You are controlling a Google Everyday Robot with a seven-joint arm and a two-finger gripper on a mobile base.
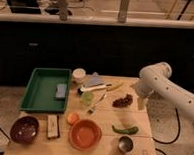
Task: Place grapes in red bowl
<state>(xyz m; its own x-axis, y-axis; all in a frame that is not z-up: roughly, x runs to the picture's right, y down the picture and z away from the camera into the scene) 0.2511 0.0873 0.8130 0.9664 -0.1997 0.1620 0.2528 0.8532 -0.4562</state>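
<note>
1. Purple-red grapes [123, 100] lie as one lumpy bunch on the wooden table [105, 152], toward its right side and near the far half. Nothing touches them.
2. The gripper [142, 100] hangs from the white arm just beside the grapes, on their right and near the table's right edge. Whether it is spread or pressed together cannot be told. It holds nothing that can be seen.
3. The red bowl [85, 135] stands at the near edge, left of the grapes and well apart from them. It appears empty, so the task looks not yet begun.
4. Right of the bowl and nearer than the grapes lie a green pepper [125, 129] and a steel cup [125, 143], both on the near right.
5. Likely faults from here:
   - A pinch on one outer grape may slip or tear it off, because the bunch is lumpy and loose.
   - A sideways approach may push the bunch left rather than capture it.
   - A low carry could knock the pepper or the cup.
   - A release over the dark bowl [24, 129] at the near left corner would be the wrong target.
6. Count:
   - Grape bunches: one.
   - Bowls: two.
   - Steel cups: one.
   - Green peppers: one.
   - Green trays [33, 90]: one.
   - Grippers: one.
</note>
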